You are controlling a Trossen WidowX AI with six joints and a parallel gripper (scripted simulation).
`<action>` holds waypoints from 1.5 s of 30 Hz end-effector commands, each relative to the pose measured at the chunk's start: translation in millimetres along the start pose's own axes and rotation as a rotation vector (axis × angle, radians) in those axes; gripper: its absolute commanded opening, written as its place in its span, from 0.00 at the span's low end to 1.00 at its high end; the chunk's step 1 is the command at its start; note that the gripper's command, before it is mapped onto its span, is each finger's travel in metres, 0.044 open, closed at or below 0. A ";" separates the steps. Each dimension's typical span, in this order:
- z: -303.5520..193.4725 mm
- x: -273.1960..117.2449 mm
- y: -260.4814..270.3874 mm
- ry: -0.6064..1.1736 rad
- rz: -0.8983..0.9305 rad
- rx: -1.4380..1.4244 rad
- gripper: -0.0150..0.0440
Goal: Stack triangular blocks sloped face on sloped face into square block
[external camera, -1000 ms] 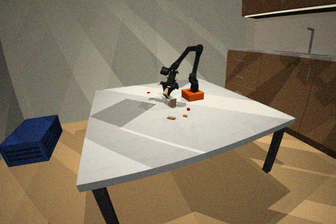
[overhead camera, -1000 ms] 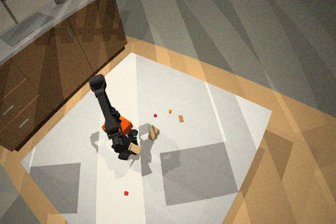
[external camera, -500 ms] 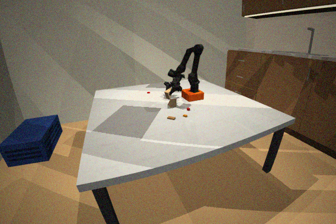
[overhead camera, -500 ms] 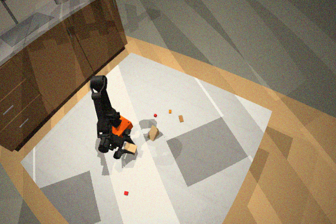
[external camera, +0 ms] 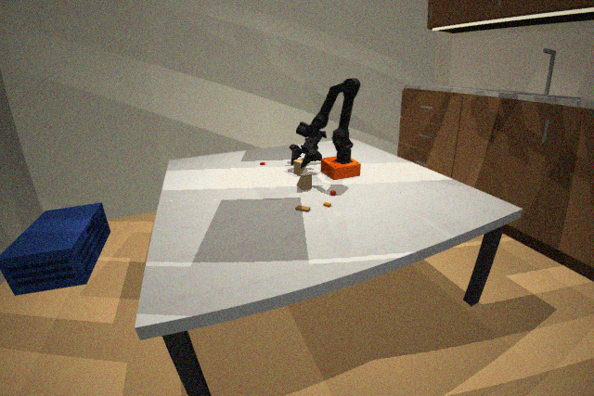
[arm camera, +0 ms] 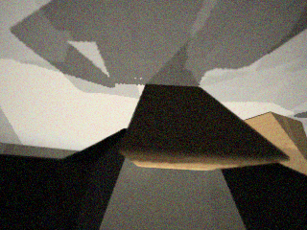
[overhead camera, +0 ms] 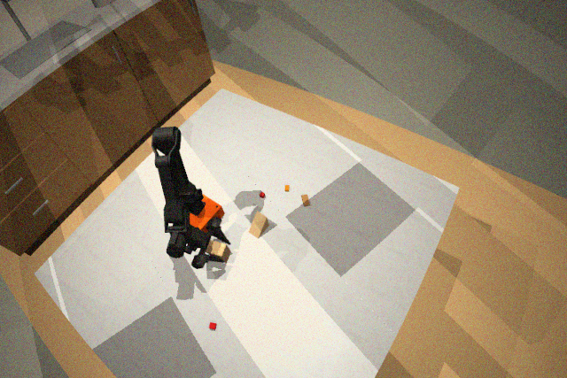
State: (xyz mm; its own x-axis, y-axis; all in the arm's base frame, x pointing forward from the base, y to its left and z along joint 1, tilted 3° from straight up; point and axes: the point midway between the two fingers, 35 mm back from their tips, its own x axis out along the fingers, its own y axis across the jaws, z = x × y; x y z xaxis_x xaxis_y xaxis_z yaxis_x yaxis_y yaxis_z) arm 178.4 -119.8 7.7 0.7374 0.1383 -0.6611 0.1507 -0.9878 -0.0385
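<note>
While the black arm (overhead camera: 174, 179) (external camera: 329, 103) bends high at its elbow and reaches down toward the tabletop (overhead camera: 330, 310) (external camera: 383, 219), its jaws are closed, gripping a triangular block. One triangular block (overhead camera: 219, 250) (external camera: 298, 167) (arm camera: 192, 126) lies between the fingertips; whether it touches the tabletop, I cannot tell. The other triangular block (overhead camera: 259, 224) (external camera: 304, 183) (arm camera: 275, 131) rests on the tabletop nearby, apart from the first, so the two form no square. A blue slatted box (external camera: 58, 248) sits on the floor, its inside hidden.

Two wooden triangular blocks (overhead camera: 219, 250) (external camera: 299, 167) (arm camera: 201, 126), (overhead camera: 259, 224) (external camera: 303, 183) (arm camera: 278, 134) sit apart, not joined.
</note>
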 end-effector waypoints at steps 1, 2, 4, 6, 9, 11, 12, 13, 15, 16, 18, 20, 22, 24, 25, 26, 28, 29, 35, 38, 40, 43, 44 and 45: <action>0.8 0.0 0.0 -0.006 0.001 0.007 1.00; 0.8 0.0 0.0 -0.006 0.001 0.007 1.00; 0.8 0.0 0.0 -0.006 0.001 0.007 1.00; 0.8 0.0 0.0 -0.006 0.001 0.007 1.00; 0.8 0.0 0.0 -0.006 0.001 0.007 1.00; -0.8 -1.2 0.7 -0.006 0.001 0.006 1.00; -5.6 -5.0 2.6 -0.006 0.001 0.006 1.00; -12.2 -10.3 4.8 -0.005 0.001 0.005 1.00; -33.5 -29.2 8.1 -0.003 0.001 0.003 1.00; -45.0 -40.3 7.6 -0.002 0.001 0.002 1.00; -65.7 -61.7 2.4 -0.001 0.000 0.000 1.00; -73.0 -69.7 -0.8 0.000 0.000 0.000 1.00; -73.0 -69.7 -0.8 0.000 0.000 0.000 1.00; -73.0 -69.7 -0.8 0.000 0.000 0.000 1.00; -73.0 -69.7 -0.8 0.000 0.000 0.000 1.00; -73.0 -69.7 -0.8 0.000 0.000 0.000 1.00; -71.7 -68.2 0.1 -0.001 0.002 -0.001 1.00; -68.3 -63.8 2.8 -0.011 0.001 0.004 1.00; -64.7 -44.6 2.4 -0.352 -0.157 0.170 1.00; -62.5 -34.4 1.2 -0.571 -0.210 0.220 1.00; -61.6 -28.0 0.5 -0.723 -0.227 0.234 1.00; -61.5 -18.4 -0.3 -0.953 -0.223 0.225 1.00; -62.0 -15.0 -0.4 -1.030 -0.215 0.214 1.00; -62.7 -11.6 -0.4 -1.105 -0.202 0.198 1.00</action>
State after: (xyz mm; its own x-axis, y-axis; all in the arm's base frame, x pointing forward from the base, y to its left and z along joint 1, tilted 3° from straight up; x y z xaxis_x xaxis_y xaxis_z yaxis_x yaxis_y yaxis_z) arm 201.7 -119.7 69.3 -0.0240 0.3284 -0.9442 0.0284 -0.9439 -0.3290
